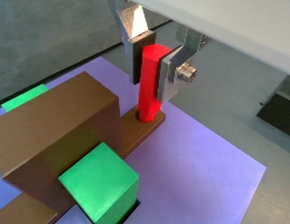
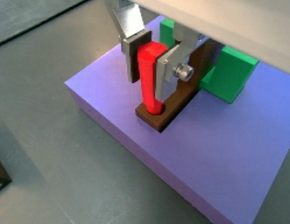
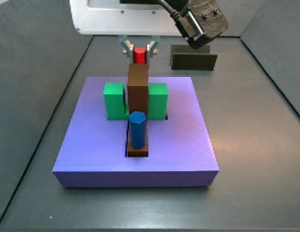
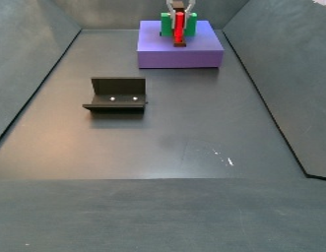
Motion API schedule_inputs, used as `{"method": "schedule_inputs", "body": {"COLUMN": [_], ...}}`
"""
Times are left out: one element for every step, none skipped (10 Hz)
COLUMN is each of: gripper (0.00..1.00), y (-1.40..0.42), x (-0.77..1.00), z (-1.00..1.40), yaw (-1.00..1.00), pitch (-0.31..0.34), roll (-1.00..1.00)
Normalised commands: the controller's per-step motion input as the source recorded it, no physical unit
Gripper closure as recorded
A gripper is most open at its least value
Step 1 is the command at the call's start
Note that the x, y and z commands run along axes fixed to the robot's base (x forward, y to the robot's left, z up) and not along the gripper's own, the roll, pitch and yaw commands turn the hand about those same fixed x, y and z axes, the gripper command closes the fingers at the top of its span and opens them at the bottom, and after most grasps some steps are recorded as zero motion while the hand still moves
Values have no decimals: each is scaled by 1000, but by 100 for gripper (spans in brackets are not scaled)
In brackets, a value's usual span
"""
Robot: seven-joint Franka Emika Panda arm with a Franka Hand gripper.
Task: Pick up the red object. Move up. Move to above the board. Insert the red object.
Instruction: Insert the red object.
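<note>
The red object stands upright with its foot in a hole at the end of the brown board. It also shows in a wrist view and in a side view. My gripper is shut on the red object's upper part, one pad on each side, as a wrist view also shows. The board lies on the purple slab. In a side view my gripper is over the board's far end.
A blue peg stands in the board's near end. Green blocks flank the board on the slab. The fixture stands on the grey floor away from the slab.
</note>
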Motion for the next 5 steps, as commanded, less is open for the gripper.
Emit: {"method": "schedule_inputs", "body": {"gripper": [100, 100, 100, 100, 100], "y": [-280, -146, 0, 66, 94], "x": [77, 103, 109, 126, 83], "z": [-337, -437, -494, -489, -471], "yaw": [91, 0, 0, 0, 0], "pitch": [0, 0, -31, -64, -67], "roll": [203, 214, 119, 21, 0]}}
